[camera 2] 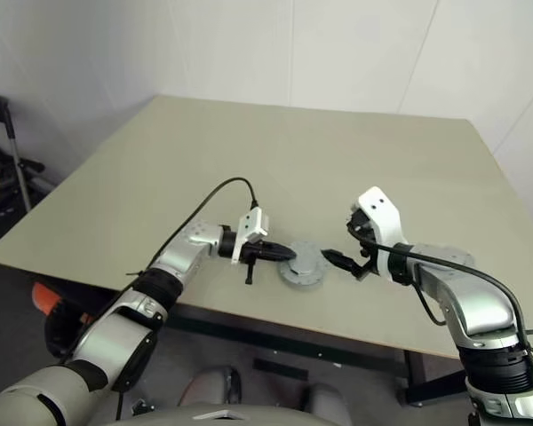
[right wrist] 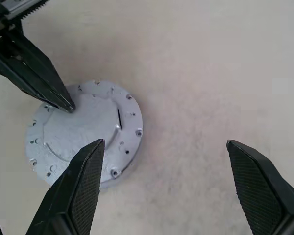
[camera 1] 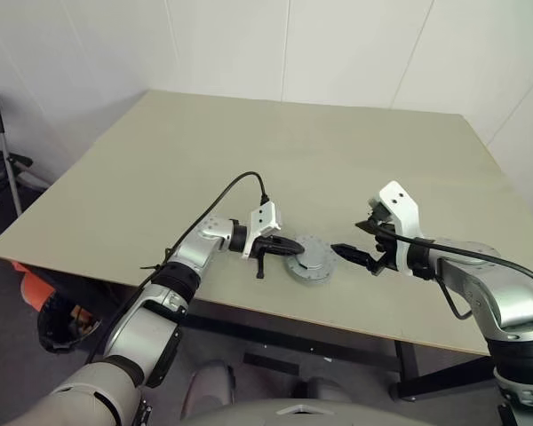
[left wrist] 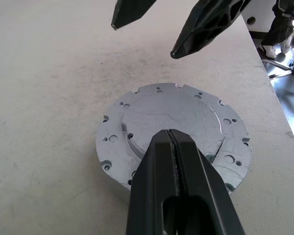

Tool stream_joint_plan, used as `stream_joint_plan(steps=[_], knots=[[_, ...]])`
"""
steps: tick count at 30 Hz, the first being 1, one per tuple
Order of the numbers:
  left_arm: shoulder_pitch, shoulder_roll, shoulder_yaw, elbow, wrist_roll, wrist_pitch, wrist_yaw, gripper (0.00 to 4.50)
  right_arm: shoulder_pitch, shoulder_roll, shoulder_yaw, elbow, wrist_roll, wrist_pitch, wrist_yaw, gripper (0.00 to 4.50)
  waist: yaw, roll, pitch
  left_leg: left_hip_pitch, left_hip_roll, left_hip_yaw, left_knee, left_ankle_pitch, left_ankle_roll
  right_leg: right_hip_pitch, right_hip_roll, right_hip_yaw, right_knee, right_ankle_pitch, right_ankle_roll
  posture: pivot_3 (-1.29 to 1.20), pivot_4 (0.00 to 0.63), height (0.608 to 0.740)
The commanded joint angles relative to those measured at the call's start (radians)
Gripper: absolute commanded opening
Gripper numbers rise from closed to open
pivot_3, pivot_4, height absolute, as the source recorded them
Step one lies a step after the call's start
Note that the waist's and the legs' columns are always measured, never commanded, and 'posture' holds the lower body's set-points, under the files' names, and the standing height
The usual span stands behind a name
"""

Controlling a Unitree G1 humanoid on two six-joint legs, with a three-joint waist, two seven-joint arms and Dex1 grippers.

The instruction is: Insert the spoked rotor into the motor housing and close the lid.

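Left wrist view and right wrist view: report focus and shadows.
Left wrist view: the round grey metal lid is sharp; the shut left gripper hides its near edge. Right wrist view: the open right gripper looks soft-edged; the beige table shows only faint shadow.

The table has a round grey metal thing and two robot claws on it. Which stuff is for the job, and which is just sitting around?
For the job:
- motor housing, lid shut flat on top
- left gripper, shut, tips on the lid
- right gripper, open, just beside the housing

Just sitting around:
- table, which only carries it
- black stand on the floor by the wall
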Motion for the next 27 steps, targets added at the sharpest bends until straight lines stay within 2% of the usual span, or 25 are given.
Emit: stream_joint_plan(steps=[1,5,11,27], knots=[[0.001,0.0,-0.009,-0.01,0.008,-0.001,-0.002,0.0,0.006,0.054,-0.083,-0.073,0.087,0.145,-0.058,4.49,0.002,0.001,0.0,0.0,0.0,0.0,0.0,0.0,0.0,0.0,0.0,0.0,0.0,0.0,0.0,0.0,0.0,0.74],[0.002,0.0,-0.011,-0.01,0.008,-0.003,-0.007,0.0,0.002,0.15,-0.153,-0.106,0.158,0.303,-0.115,4.49,0.007,0.003,0.0,0.0,0.0,0.0,-0.001,0.0,0.0,-0.001,0.0,0.0,0.0,0.0,0.0,0.0,0.0,0.74],[0.001,0.001,-0.011,-0.01,0.009,-0.004,-0.011,0.0,-0.082,0.303,-0.304,-0.087,0.208,0.531,-0.188,4.49,0.013,0.003,0.0,0.0,0.0,0.001,-0.001,0.001,-0.001,-0.002,0.0,0.0,0.0,-0.001,0.002,0.0,0.0,0.74],[-0.002,0.0,-0.013,-0.018,0.005,0.0,-0.021,0.0,-0.104,0.365,-0.383,-0.008,0.305,0.55,-0.315,4.49,0.015,0.003,0.0,0.0,-0.001,0.0,-0.004,0.004,-0.007,-0.003,-0.001,0.0,0.0,-0.002,0.003,0.0,0.0,0.74]])
